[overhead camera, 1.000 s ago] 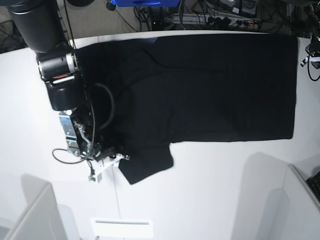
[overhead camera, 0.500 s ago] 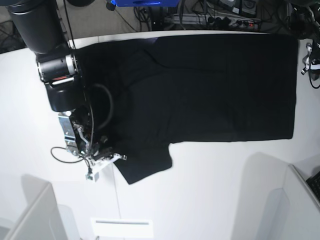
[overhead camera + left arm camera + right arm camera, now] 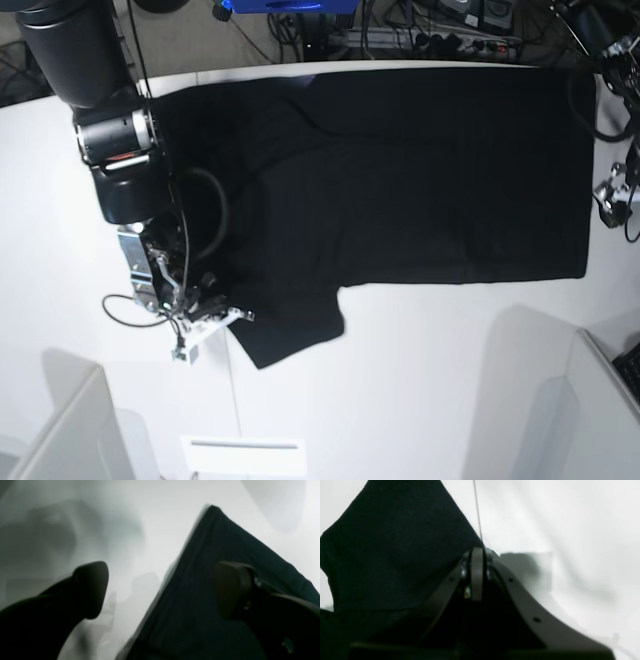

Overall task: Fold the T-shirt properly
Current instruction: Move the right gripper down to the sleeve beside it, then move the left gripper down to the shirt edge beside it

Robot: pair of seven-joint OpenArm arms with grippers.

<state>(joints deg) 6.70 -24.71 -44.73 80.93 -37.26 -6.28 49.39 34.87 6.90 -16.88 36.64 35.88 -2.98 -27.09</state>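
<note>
The black T-shirt point(image 3: 400, 170) lies spread flat on the white table point(image 3: 420, 380), plain side up, with one sleeve point(image 3: 290, 330) pointing toward the front. My right gripper point(image 3: 228, 318) sits at that sleeve's left edge. In the right wrist view its pads point(image 3: 477, 572) are pressed together with the sleeve's cloth point(image 3: 395, 555) running right up to them. My left gripper point(image 3: 610, 200) hangs just off the shirt's right hem. In the left wrist view this gripper point(image 3: 162, 590) is open above the shirt's corner point(image 3: 215, 555), with one finger point(image 3: 232, 592) over the cloth and the other over bare table.
White dividers stand at the front left point(image 3: 60, 420) and front right point(image 3: 600, 400). A white label plate point(image 3: 243, 455) lies near the front edge. Cables and a power strip point(image 3: 470, 42) run behind the table's back edge. Loose wires trail from the right wrist point(image 3: 125, 310).
The right gripper has closed at the sleeve edge and drawn it slightly left. The left gripper has opened and moved from the back right corner toward the front along the hem.
</note>
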